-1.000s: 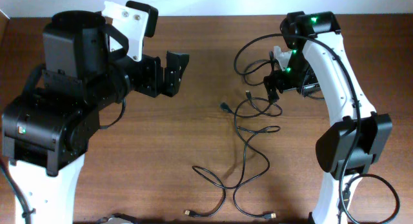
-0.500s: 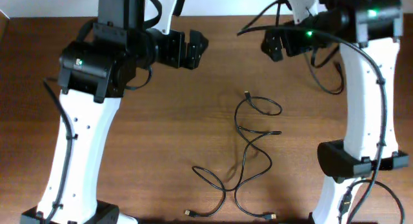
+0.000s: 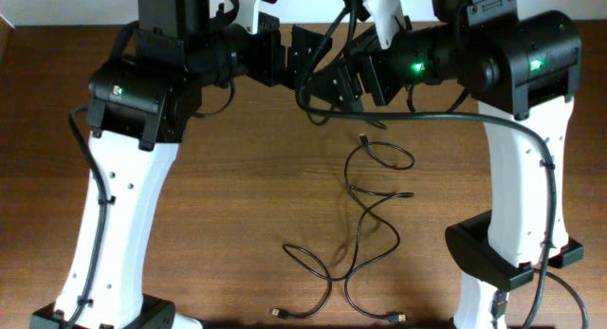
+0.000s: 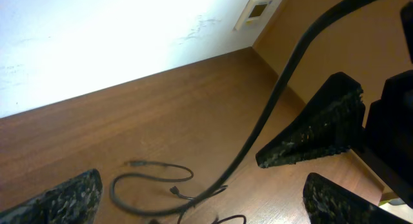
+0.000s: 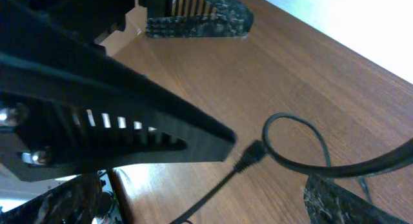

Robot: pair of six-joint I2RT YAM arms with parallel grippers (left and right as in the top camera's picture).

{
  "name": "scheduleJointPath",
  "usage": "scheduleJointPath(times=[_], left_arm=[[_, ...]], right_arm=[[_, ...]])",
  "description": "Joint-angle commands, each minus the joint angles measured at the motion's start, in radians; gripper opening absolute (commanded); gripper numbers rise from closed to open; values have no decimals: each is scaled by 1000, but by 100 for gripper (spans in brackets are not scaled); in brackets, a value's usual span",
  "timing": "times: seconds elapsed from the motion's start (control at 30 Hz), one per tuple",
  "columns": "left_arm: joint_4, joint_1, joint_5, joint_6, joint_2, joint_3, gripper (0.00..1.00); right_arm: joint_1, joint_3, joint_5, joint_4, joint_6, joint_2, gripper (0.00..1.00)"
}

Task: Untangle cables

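No writing, number or brand name can be read in any of the views. In the overhead view a small spot sits on the black housing of the left arm (image 3: 152,106); it shows green, too small to make out as letters, a logo or a light. In the left wrist view a pale plate (image 4: 257,11) is set into the wall (image 4: 97,37), and nothing on it is legible.
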State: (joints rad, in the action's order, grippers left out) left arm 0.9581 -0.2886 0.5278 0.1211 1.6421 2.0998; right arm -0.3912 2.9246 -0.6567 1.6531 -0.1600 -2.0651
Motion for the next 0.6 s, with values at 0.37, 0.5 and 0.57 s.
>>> scheduleJointPath(times=[0.37, 0.5, 0.57], left_arm=[[12, 4, -5, -2, -4, 3, 99], [91, 83, -72, 444, -3, 3, 85], [91, 116, -56, 508, 0, 3, 87]], right_arm=[[-8, 18, -21, -15, 42, 32, 99], [-8, 18, -140, -133, 41, 38, 99], [-8, 18, -186, -175, 42, 41, 99]])
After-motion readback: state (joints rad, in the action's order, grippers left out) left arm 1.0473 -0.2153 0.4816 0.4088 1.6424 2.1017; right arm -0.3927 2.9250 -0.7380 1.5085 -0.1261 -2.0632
